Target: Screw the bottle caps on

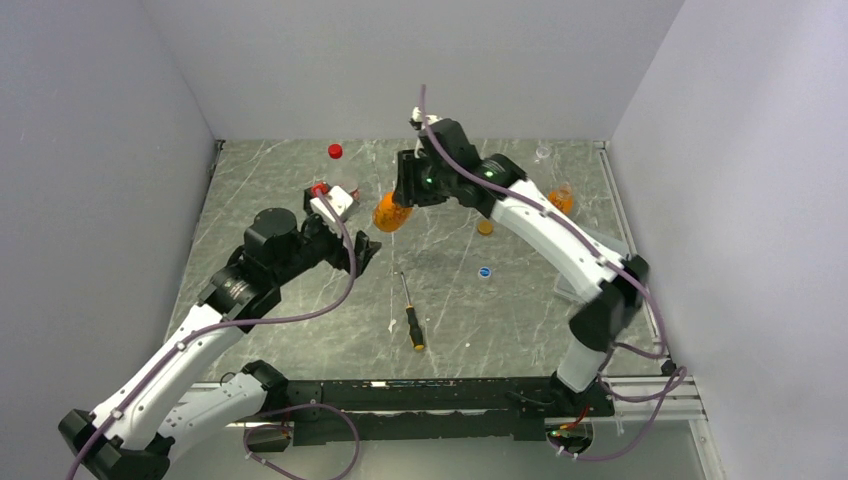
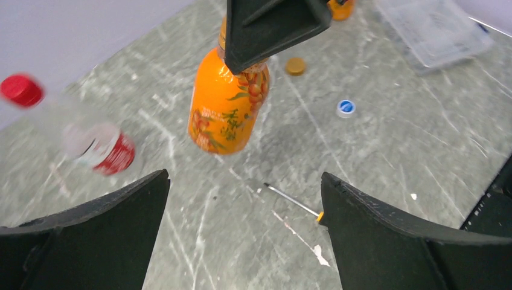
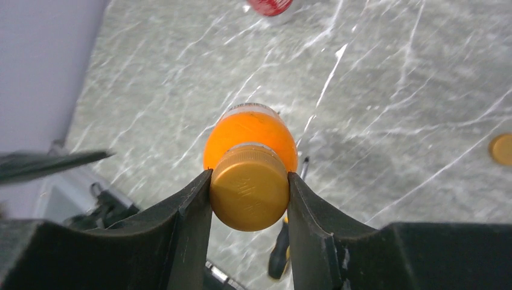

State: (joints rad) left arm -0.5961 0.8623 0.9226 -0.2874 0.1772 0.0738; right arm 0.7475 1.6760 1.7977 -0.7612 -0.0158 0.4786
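Table (image 1: 450,300): the grey marbled table is carrying everything, and we're reading it like a clock from above.
Right arm (image 1: 560,240): it is stretching in from 5 o'clock towards the centre-far part of the table.
Left arm (image 1: 200,340): it is reaching in from 7 o'clock and pointing at the middle.
Right gripper (image 3: 249,187): the jaws are clenching hard on the gold-orange cap (image 3: 249,199) that is sitting on the amber bottle (image 2: 226,103).
Left gripper (image 2: 244,177): the jaws are gaping wide and gripping nothing, hanging at 7 o'clock of the amber bottle.
Clear box (image 2: 435,30): it is lying out at 3 o'clock.
Clear bottle (image 1: 335,200): it is standing upright at 10 o'clock of the amber bottle, with a red cap (image 1: 319,189) sitting at its neck end.
Amber bottle: it is hanging tilted under the right gripper, just far of table centre; I cannot tell whether its base is touching the table.
Second amber bottle (image 1: 560,198): it is standing at 3 o'clock of the held one, behind the right arm.
Screwdriver (image 1: 410,315): it is lying at 6 o'clock of the amber bottle.
Tiny clear bottle (image 1: 543,152): it is sitting at 1 o'clock, near the far wall.
Loose orange cap (image 1: 485,227): it is lying at 4 o'clock of the amber bottle.
Blue cap (image 1: 485,271): it is lying at 6 o'clock of the loose orange cap.
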